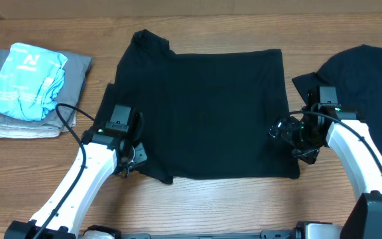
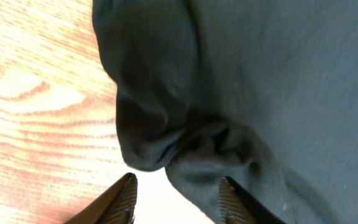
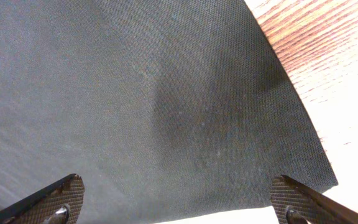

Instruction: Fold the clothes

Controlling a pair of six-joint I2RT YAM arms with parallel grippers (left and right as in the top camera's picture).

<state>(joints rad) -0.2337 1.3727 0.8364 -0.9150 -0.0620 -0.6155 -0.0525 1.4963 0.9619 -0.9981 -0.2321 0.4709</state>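
A black T-shirt [image 1: 204, 113] lies spread flat in the middle of the table. A second black T-shirt [image 1: 363, 79] with a white neck label lies at the far right. My left gripper [image 1: 132, 159] is open at the spread shirt's front left edge. In the left wrist view its fingers [image 2: 178, 202] straddle the edge of a bunched fold of black fabric [image 2: 185, 143], gripping nothing. My right gripper [image 1: 292, 138] is open wide at the shirt's front right corner. In the right wrist view its fingers [image 3: 179, 205] stand over the hem of the flat fabric [image 3: 154, 106].
A folded stack of grey clothes [image 1: 78, 70] with a light blue garment [image 1: 25, 79] on top sits at the back left. Wooden tabletop [image 1: 231, 199] shows along the front, and black cables run along both arms.
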